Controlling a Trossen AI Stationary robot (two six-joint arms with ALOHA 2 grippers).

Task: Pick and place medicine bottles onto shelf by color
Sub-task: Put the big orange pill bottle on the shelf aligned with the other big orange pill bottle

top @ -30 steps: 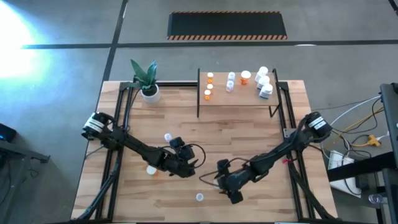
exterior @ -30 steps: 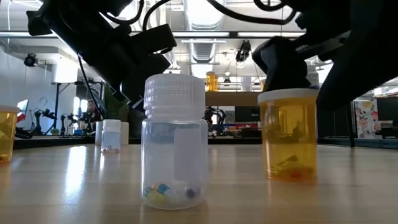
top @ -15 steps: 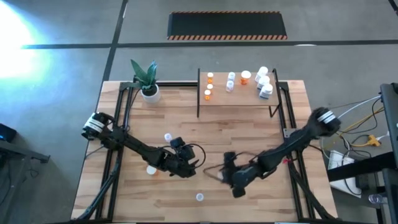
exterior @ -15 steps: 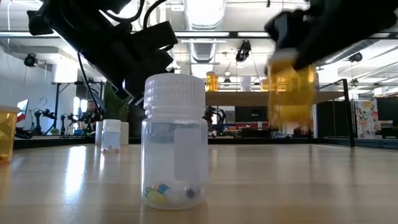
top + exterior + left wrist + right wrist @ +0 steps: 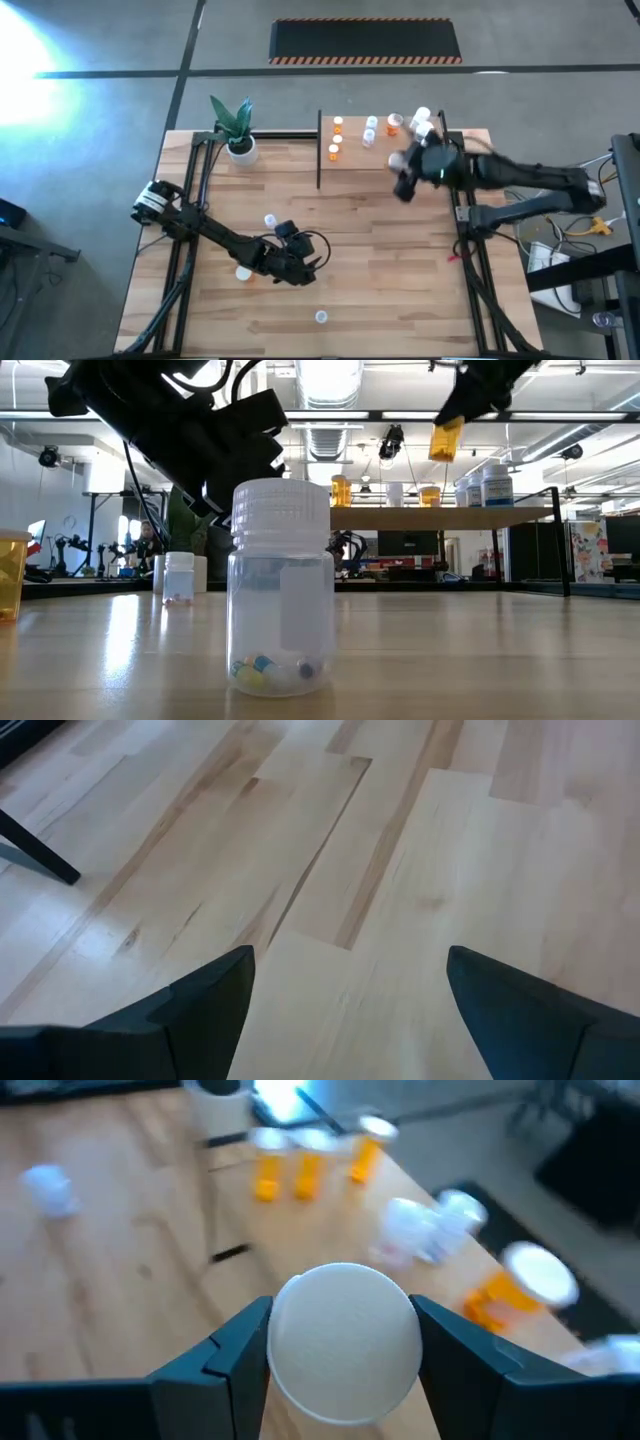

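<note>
My right gripper (image 5: 401,172) hangs over the front part of the shelf (image 5: 372,160), shut on an orange medicine bottle (image 5: 446,438) whose white cap (image 5: 345,1342) faces the wrist camera. On the shelf stand orange bottles (image 5: 336,137), a clear one (image 5: 371,130) and white ones (image 5: 425,130). My left gripper (image 5: 305,270) is open low over the table's near middle, with only bare wood between its fingers (image 5: 200,1020). A clear bottle (image 5: 280,590) stands on its base near the front edge. Another clear bottle (image 5: 270,221) and an orange one (image 5: 243,272) stand beside the left arm. My right gripper pinches the orange bottle at its cap end (image 5: 345,1342) between its two fingers (image 5: 235,1355), one on each side of the white cap. The fingers run along the bottle from the cap side. The bottle is lifted clear, tilted, high above the table.
A white plant pot (image 5: 240,148) stands at the table's far left corner. Thin black posts (image 5: 319,150) frame the shelf. An orange bottle (image 5: 12,575) and a small clear one (image 5: 178,577) show at the left of the low view.
My right gripper has taken hold of the orange bottle that stood on the near middle of the table, lifted it clear and swung fast up and toward the far right, to above the shelf, tipping from pointing down toward level. The bottle now hangs tilted in the air.
</note>
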